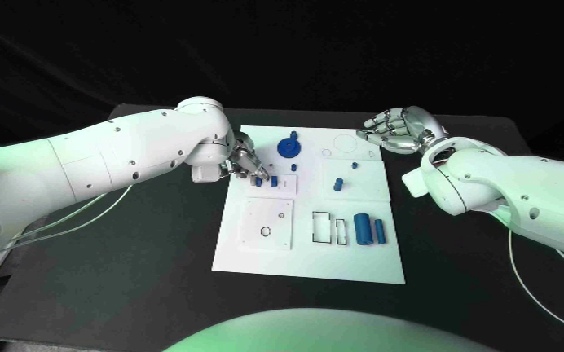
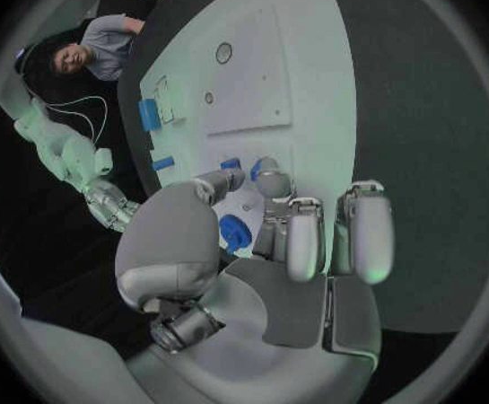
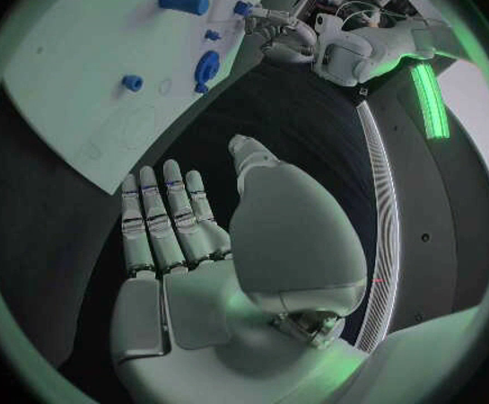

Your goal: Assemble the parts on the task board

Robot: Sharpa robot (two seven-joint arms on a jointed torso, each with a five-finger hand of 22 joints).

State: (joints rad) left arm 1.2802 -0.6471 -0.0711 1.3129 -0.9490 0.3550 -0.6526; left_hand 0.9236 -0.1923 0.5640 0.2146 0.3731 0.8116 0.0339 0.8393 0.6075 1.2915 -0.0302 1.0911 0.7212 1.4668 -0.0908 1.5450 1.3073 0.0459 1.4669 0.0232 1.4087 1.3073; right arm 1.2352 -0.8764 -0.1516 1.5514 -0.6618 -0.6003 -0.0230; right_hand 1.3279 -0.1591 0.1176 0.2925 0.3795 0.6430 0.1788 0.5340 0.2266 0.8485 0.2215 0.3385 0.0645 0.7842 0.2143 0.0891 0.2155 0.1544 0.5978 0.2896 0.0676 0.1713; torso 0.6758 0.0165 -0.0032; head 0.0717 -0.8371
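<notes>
While the flat white rectangular task board (image 1: 308, 246) is lying in the table's middle, the left hand (image 1: 244, 162) is pinching a small blue cylindrical part (image 1: 258, 179) at its left edge, probably to seat it; the right hand (image 1: 398, 130) is hovering beside, fingers apart, holding nothing.

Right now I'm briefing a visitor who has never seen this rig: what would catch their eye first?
Probably the white task board bright against the black table, dotted with small blue parts; the largest, a thick blue cylinder, lies towards its near right corner. Next, the left robot hand reaching down with its fingertips at small blue pieces on the board's left side. The right robot hand hangs off the board's far right corner, holding nothing.
</notes>
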